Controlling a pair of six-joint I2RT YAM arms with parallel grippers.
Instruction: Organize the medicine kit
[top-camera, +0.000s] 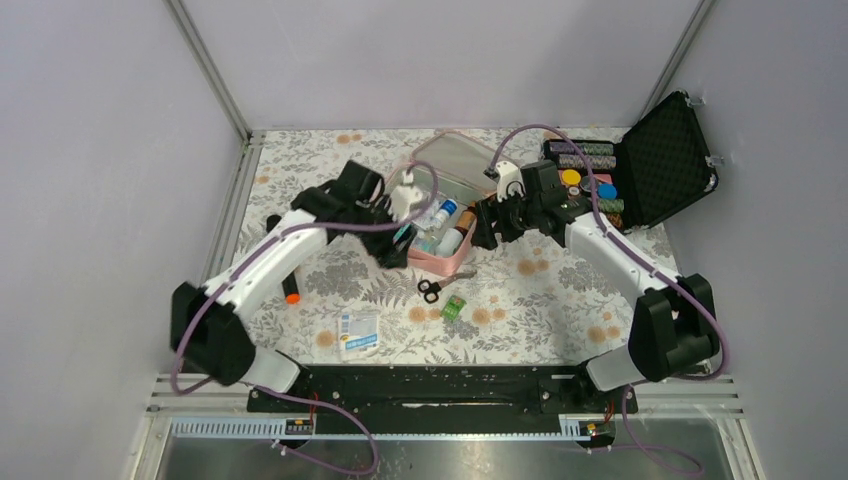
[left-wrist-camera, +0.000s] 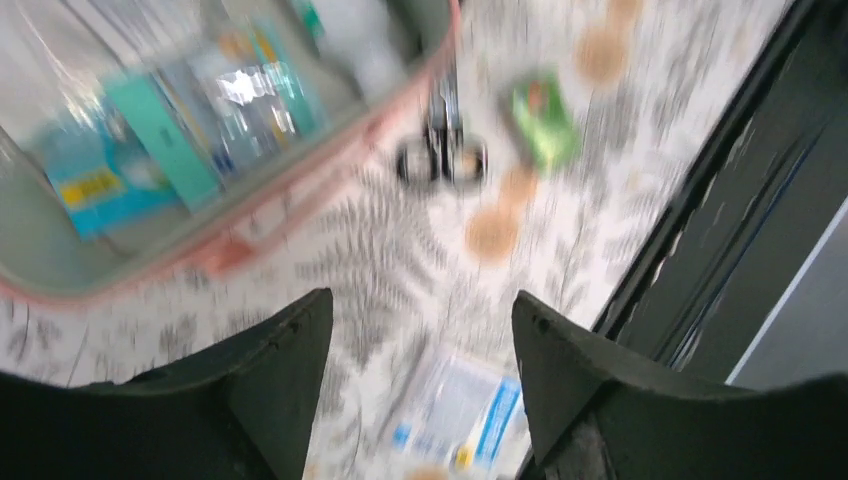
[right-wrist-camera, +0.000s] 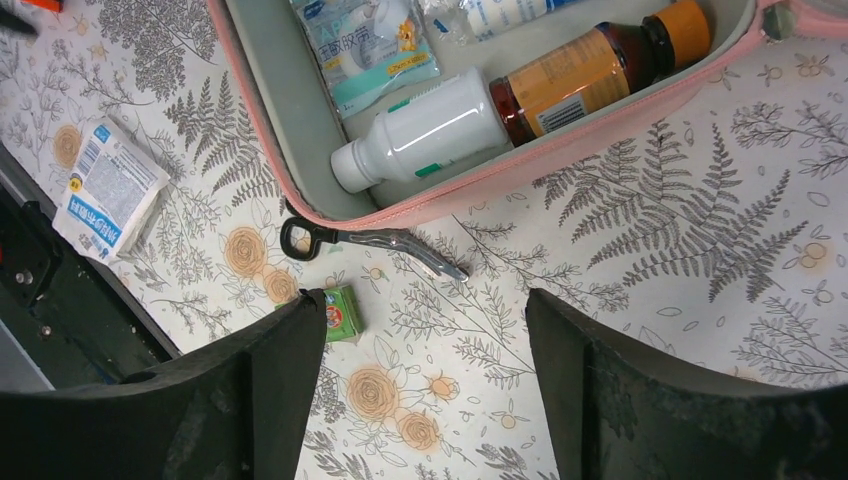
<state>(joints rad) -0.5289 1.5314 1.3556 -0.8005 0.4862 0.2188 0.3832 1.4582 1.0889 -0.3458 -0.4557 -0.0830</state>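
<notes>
The pink medicine kit lies open mid-table, its lid tipped back. Inside it are a white bottle, a brown bottle with an orange cap, a teal sachet pack and other blurred packets. My left gripper hovers over the kit's near-left corner, open and empty. In the blurred left wrist view the pink rim sits above my open left gripper. My right gripper hangs open and empty by the kit's right side, and in its wrist view the right gripper is over bare cloth.
Black-handled scissors, a small green box and a white-blue sachet lie on the floral cloth in front of the kit. A long black tool with an orange end lies under my left arm. An open black case of colourful chips stands at the back right.
</notes>
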